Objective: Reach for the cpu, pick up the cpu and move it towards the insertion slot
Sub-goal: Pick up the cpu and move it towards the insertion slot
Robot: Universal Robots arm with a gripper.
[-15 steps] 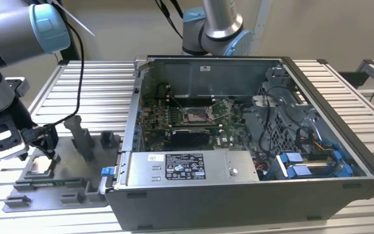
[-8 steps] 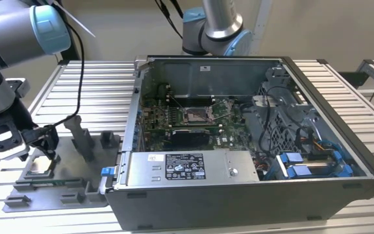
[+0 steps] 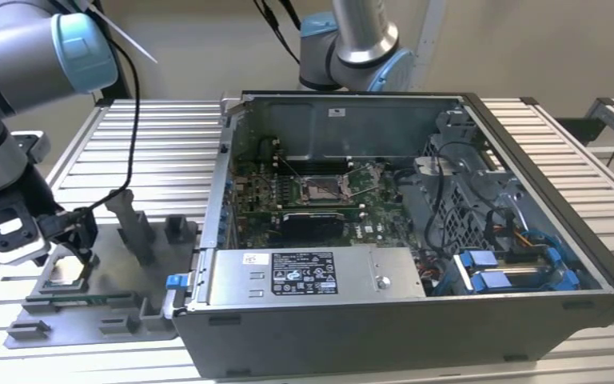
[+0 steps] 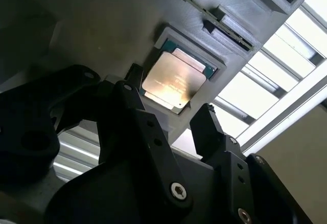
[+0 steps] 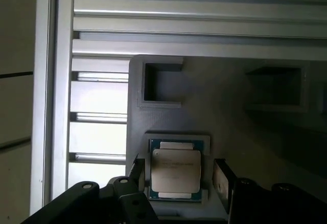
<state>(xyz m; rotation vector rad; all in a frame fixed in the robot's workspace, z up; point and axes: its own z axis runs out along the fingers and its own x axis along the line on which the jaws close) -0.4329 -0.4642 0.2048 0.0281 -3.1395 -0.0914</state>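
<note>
Exterior view has my gripper point(image 3: 73, 253) low over the grey fixture plate point(image 3: 109, 324), which lies on the slatted bench point(image 3: 169, 136) just beside the open computer case point(image 3: 414, 320), on the exterior view's left. The cpu point(image 3: 65, 272) sits flat in a square recess near the plate's edge on the exterior view's left, directly under the gripper.

In both wrist views I see the fingers point(image 5: 219, 177) spread apart, one on either side of the cpu point(image 4: 173, 80), with the chip between them. They are wide enough to straddle it and have hold of nothing. The finger at one side is close against the chip's edge; I cannot tell whether it touches. The other stands clear of it.

The insertion slot point(image 3: 323, 189) is well apart from the gripper, inside the case amid the green motherboard point(image 3: 256, 200), its silver frame around a dark centre.
</note>
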